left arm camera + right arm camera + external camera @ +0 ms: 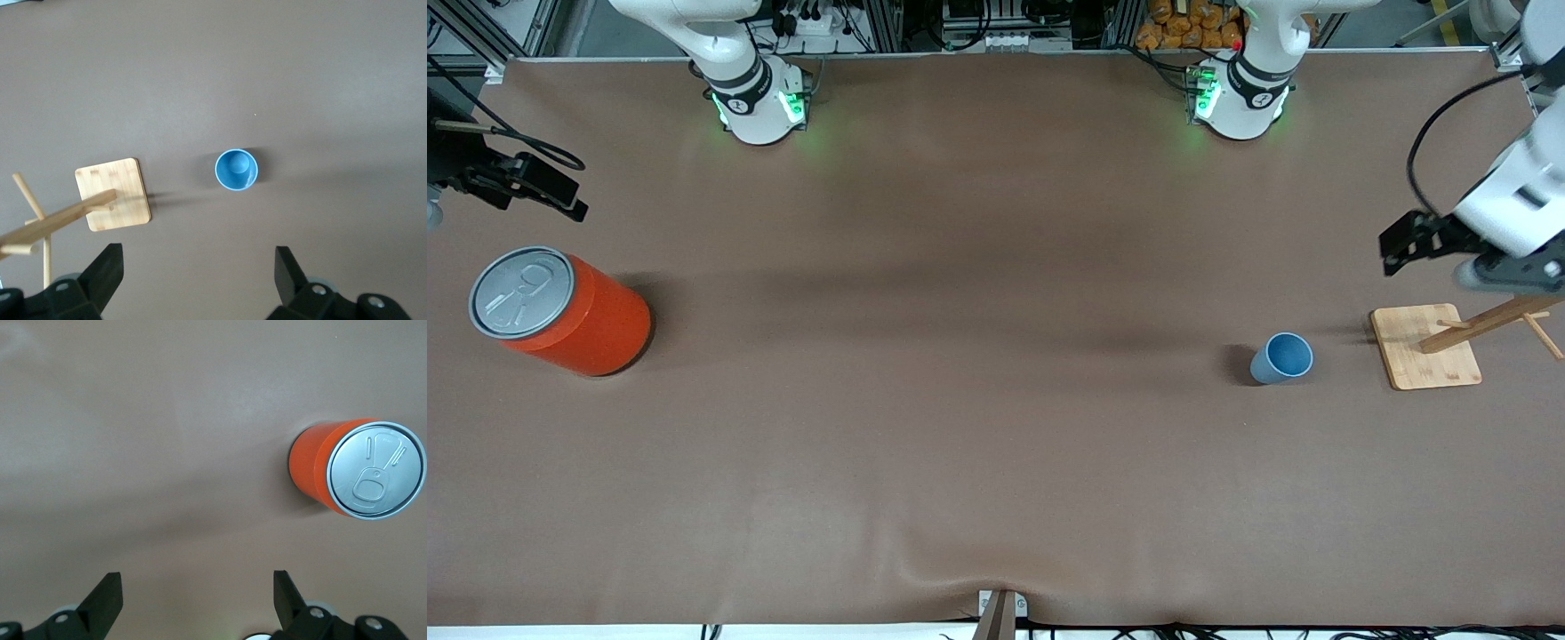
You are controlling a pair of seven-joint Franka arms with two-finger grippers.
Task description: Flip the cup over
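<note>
The small light-blue cup (1282, 358) stands upright on the brown table, mouth up, with its darker blue inside showing. It also shows in the left wrist view (236, 169). My left gripper (1409, 242) is open and empty, up in the air over the table at the left arm's end, beside the wooden stand and apart from the cup; its own view shows it too (198, 257). My right gripper (543, 187) is open and empty, up over the right arm's end of the table near the orange can, and also shows in the right wrist view (197, 583).
A large orange can (560, 311) with a grey pull-tab lid stands at the right arm's end; it shows in the right wrist view (353, 468). A wooden peg stand on a square base (1424, 347) sits beside the cup, toward the left arm's end (112, 195).
</note>
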